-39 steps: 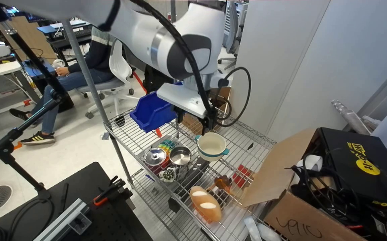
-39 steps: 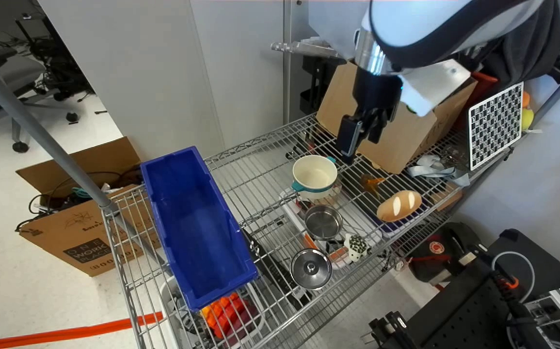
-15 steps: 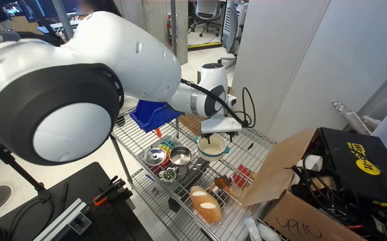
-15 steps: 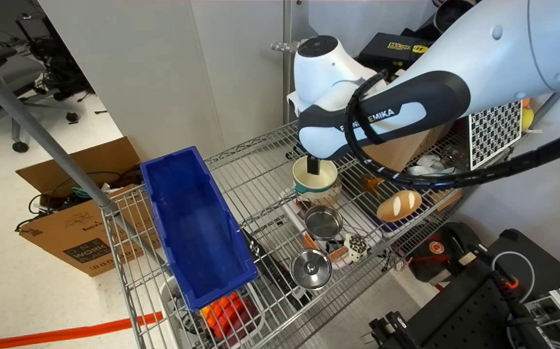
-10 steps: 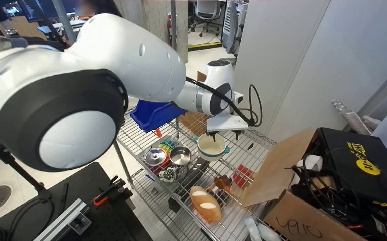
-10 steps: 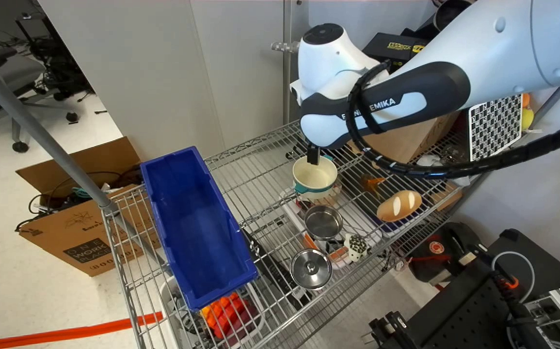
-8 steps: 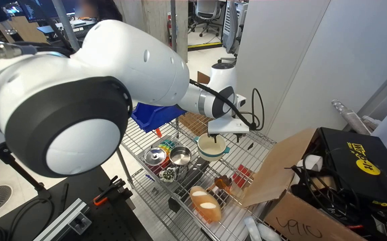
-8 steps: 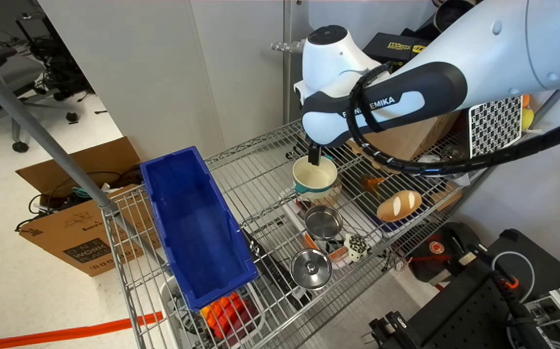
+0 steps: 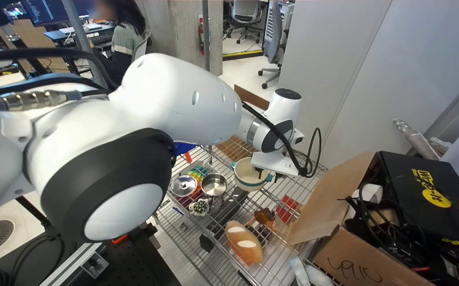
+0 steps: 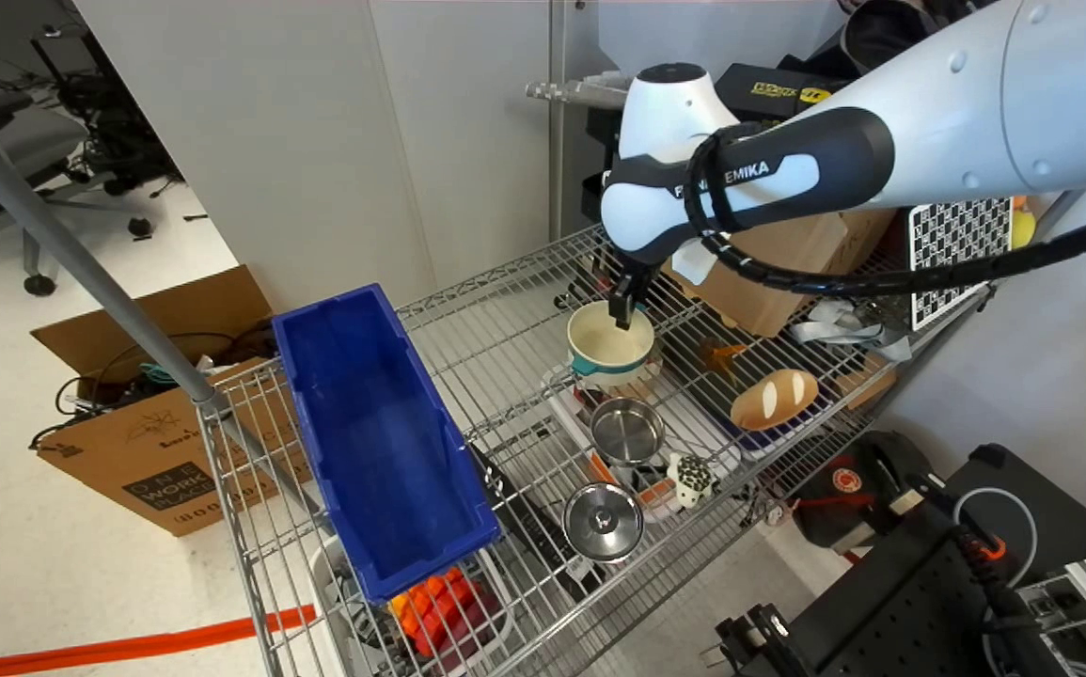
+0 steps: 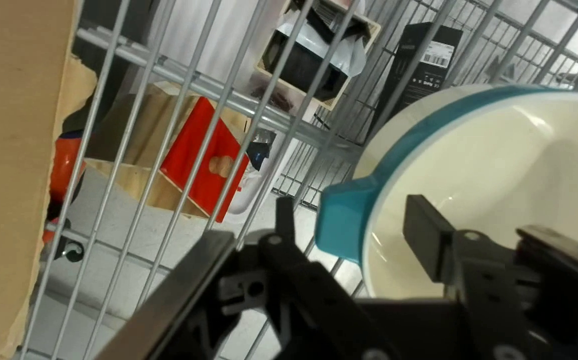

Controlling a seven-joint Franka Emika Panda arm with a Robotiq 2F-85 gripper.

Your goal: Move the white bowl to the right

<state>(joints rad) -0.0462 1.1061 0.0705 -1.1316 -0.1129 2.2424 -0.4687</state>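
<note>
The white bowl [image 9: 246,171], cream inside with a teal band and teal handles, sits upright on the wire shelf in both exterior views. In the wrist view the bowl [image 11: 499,170] fills the right side, partly cut off by the frame edge. My gripper [image 11: 353,225] straddles its rim and one teal handle [image 11: 346,217]: one finger is over the bowl's inside, the other beyond the handle. Gaps show on both sides, so the jaws are part-way open and hold nothing. In an exterior view the gripper [image 10: 621,312] reaches down at the bowl's rim.
A steel pot [image 10: 627,431], a metal lid [image 10: 603,522] and a bread-like item [image 10: 774,400] lie near the bowl. A blue bin [image 10: 383,451] takes up one shelf end. A cardboard box flap [image 9: 328,202] stands to one side of the bowl, close to the gripper in the wrist view.
The arm has come down and shifted sideways in both exterior views, bringing the gripper to the bowl's rim and handle. The fingers stand closer together than before. The bowl has not moved.
</note>
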